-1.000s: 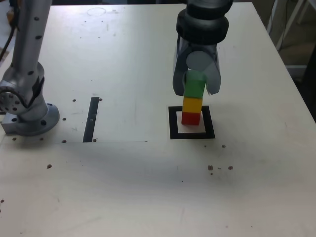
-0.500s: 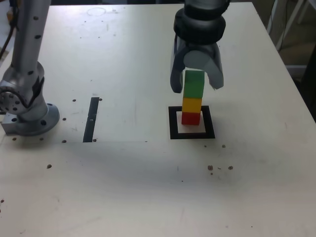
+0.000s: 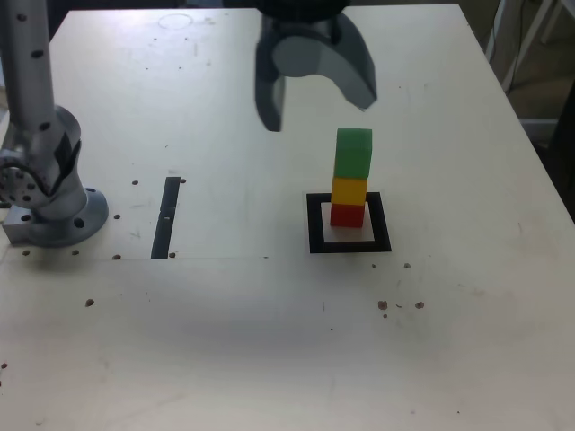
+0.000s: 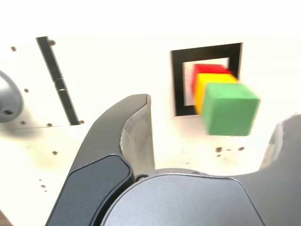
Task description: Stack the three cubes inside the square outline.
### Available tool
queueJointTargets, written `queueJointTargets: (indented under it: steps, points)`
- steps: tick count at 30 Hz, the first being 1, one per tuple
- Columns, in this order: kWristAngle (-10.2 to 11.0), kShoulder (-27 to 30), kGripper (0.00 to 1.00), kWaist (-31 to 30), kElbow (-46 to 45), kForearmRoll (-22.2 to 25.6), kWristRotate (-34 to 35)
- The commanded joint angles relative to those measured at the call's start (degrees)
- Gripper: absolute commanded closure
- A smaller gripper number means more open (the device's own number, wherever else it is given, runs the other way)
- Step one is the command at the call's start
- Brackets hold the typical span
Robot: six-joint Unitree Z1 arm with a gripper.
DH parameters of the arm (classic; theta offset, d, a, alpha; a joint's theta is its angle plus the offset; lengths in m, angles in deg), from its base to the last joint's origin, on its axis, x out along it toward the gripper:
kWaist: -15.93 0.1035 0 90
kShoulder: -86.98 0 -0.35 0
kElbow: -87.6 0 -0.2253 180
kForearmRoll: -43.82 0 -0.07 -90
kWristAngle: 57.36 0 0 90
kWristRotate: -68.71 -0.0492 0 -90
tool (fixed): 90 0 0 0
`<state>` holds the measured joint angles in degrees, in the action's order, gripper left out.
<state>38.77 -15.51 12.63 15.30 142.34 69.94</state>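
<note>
The three cubes stand in one column inside the square outline: red cube at the bottom, yellow cube in the middle, green cube on top. My gripper hangs open above the stack and toward the exterior view's left, touching none of them. The wrist view looks down between the spread fingers at the green cube, with the yellow cube, the red cube and the square outline below it.
A thin black strip lies on the white table at the exterior view's left of the outline. The arm's grey base stands at the far left. Small dark specks dot the table near the front.
The gripper opened and let go of the green cube, then rose and swung toward the exterior view's left. The stack stayed where it was.
</note>
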Motion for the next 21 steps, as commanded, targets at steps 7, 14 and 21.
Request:
queueJointTargets:
  steps: [7, 14, 21]
  points:
    - [-1.8, 6.9, 0.01, -1.1, -10.5, 1.2, 0.7]
    - [-3.7, 11.3, 0.01, -1.4, -24.1, -0.9, 0.5]
    - [-4.9, 14.1, 0.01, -1.4, -34.6, -6.1, -0.1]
